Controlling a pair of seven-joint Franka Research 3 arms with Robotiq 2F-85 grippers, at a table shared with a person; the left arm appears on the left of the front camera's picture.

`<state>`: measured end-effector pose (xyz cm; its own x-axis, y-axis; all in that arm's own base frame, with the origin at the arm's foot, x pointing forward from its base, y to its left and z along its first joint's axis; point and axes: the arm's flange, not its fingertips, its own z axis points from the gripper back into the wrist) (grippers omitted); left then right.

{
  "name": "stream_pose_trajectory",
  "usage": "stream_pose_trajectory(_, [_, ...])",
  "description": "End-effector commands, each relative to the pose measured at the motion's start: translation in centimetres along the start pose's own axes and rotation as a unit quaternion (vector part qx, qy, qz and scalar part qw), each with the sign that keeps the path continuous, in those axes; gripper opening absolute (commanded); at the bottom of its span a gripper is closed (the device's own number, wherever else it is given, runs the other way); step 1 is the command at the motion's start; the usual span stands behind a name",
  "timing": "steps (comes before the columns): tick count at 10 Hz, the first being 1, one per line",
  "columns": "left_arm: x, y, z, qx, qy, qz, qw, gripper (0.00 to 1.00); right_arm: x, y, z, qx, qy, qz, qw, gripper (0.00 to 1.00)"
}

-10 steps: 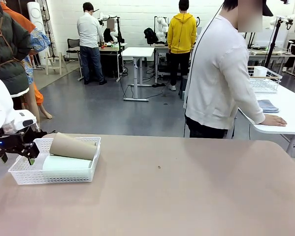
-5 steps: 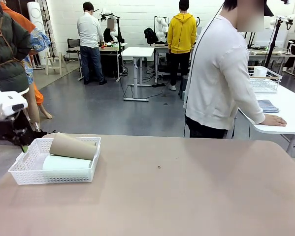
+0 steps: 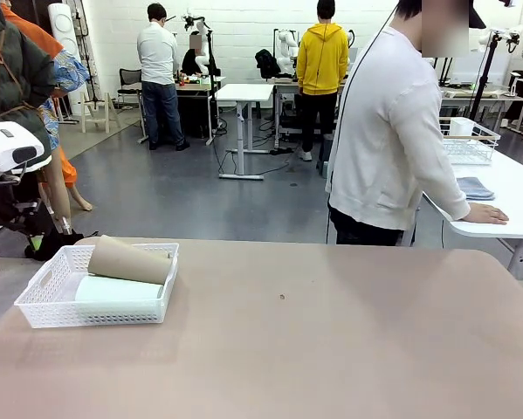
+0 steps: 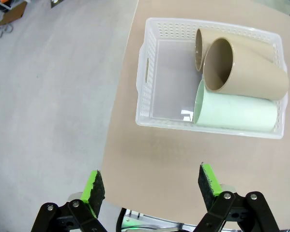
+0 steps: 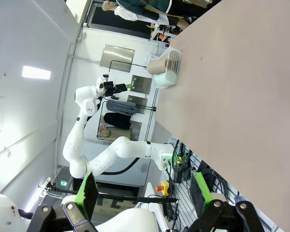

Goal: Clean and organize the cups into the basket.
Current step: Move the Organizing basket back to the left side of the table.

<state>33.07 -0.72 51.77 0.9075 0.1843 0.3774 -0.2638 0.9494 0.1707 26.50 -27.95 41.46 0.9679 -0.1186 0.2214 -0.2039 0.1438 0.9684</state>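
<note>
- White mesh plastic is what we see first: the basket (image 3: pixel 47 301) sits on the tan counter (image 3: pixel 331 349), at its edge on the robot's left
- Inside the basket we see a mint green cup (image 4: pixel 234 113) lying on its side along one long wall
- We count two brown cups in the basket: the upper brown cup (image 4: pixel 244 72) lies tilted across the green one, and a second brown cup (image 4: pixel 199 48) lies partly hidden behind it against the other long wall
- From the left wrist view all three cups have their open mouths turned toward the bare half of the basket
- Our left gripper (image 4: pixel 152 181) hangs higher than the basket and off to its left, jaws spread wide with nothing between the green pads
- In the front view we see the left arm's white wrist (image 3: pixel 12 148) up and to the left of the basket, clear of it
- Our right gripper (image 5: pixel 142 191) is well away from the basket, jaws wide apart and holding nothing
- A person in a pale sweatshirt (image 3: pixel 388 131) stands beyond the counter, far to the right of the basket, with a hand (image 3: pixel 488 214) resting on a neighbouring white table (image 3: pixel 514 196)
</note>
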Motion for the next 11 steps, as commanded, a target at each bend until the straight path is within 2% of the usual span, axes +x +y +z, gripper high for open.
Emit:
stream_pose_trajectory(1, [0.2,0.5,-0.3,-0.005,0.001,-0.02,1.0,1.0,-0.2,0.1,-0.1,0.004,-0.001,0.0,1.0,1.0])
stream_pose_trajectory(7, [0.1,0.3,-0.2,-0.001,0.003,-0.011,1.0,1.0,-0.2,0.1,-0.1,0.004,-0.001,0.0,1.0,1.0])
stream_pose_trajectory(8, [1.6,3.3,-0.4,-0.125,0.053,-0.016,0.991,1.0,-0.2,0.1,-0.1,0.004,-0.001,0.0,1.0,1.0])
stream_pose_trajectory(9, [2.4,6.6,-0.6,-0.206,0.078,-0.018,0.975,1.0,-0.2,0.1,-0.1,0.004,-0.001,0.0,1.0,1.0])
stream_pose_trajectory(11, [3.3,13.8,-1.8,-0.318,0.076,-0.028,0.945,1.0,-0.2,0.1,-0.1,0.004,-0.001,0.0,1.0,1.0])
